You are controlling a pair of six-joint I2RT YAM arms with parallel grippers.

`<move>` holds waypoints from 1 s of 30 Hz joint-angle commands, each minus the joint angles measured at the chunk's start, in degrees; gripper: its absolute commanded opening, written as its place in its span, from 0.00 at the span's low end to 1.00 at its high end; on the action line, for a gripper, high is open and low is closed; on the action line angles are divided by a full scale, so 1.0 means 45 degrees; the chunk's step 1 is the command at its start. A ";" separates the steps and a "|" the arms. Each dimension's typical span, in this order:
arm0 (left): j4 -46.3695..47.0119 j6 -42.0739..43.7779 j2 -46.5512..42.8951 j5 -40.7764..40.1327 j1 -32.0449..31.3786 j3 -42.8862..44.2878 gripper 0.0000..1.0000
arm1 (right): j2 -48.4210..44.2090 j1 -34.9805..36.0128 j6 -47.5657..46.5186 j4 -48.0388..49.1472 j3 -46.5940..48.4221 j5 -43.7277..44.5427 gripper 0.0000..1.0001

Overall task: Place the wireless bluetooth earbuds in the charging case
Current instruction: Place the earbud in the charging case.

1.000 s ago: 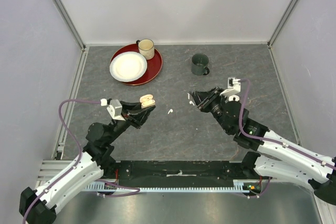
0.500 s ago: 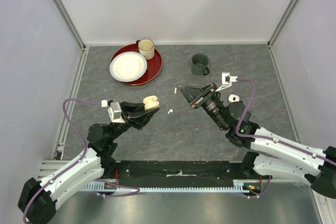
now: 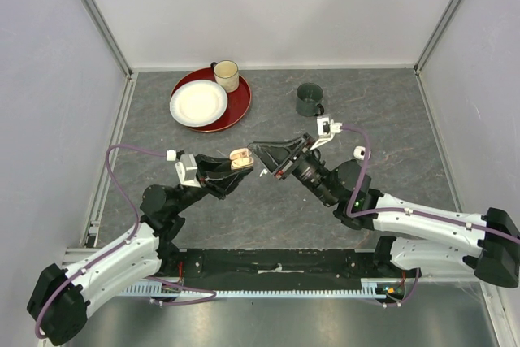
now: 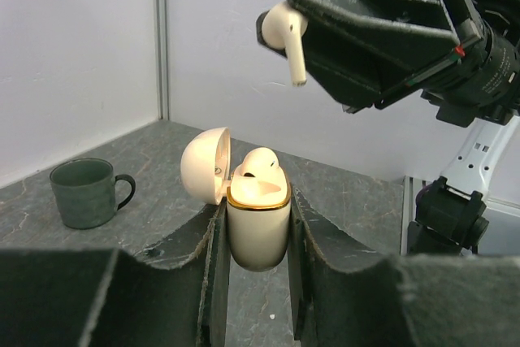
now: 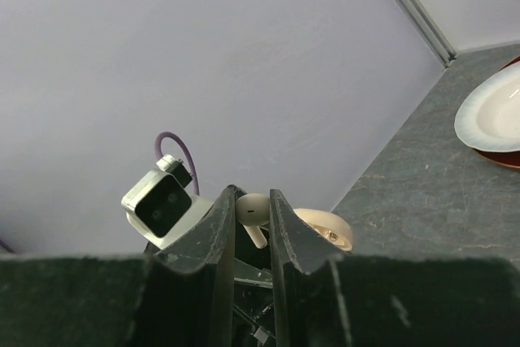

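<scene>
Starting at the near side, the left hand [image 3: 236,165] is pinching the charging case [image 4: 258,237] upright above the worktop [image 3: 268,217]. Its lid [image 4: 203,164] is swung open and one earbud [image 4: 260,162] is already seated inside. Just beyond and above it, the right hand [image 5: 252,199] is pressed together on a second earbud [image 4: 284,32]. It grips the rounded head with the stem pointing down, clear of the gold rim and not yet in.

The likeliest trouble is misalignment. The free socket is hidden in these views, and the stem looks offset to one side of the case. A straight descent could land the stem on the rim or on the seated earbud and knock that one loose.

The grip on a smooth, rounded head looks weak, so a sideways nudge at contact may twist the earbud or flick it down to the worktop. Pushing hard could also slide the case down between the left fingers. The broad right fingers might catch the open lid and tip it shut.

Farther off, the green mug [image 3: 309,99] and the red tray [image 3: 241,107] stand well apart and pose no hazard.
</scene>
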 commanded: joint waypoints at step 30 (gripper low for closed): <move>0.0905 0.0623 0.0088 0.0054 -0.0263 0.0707 0.02 | 0.1836 0.1694 -0.1754 0.1395 0.0512 0.2666 0.00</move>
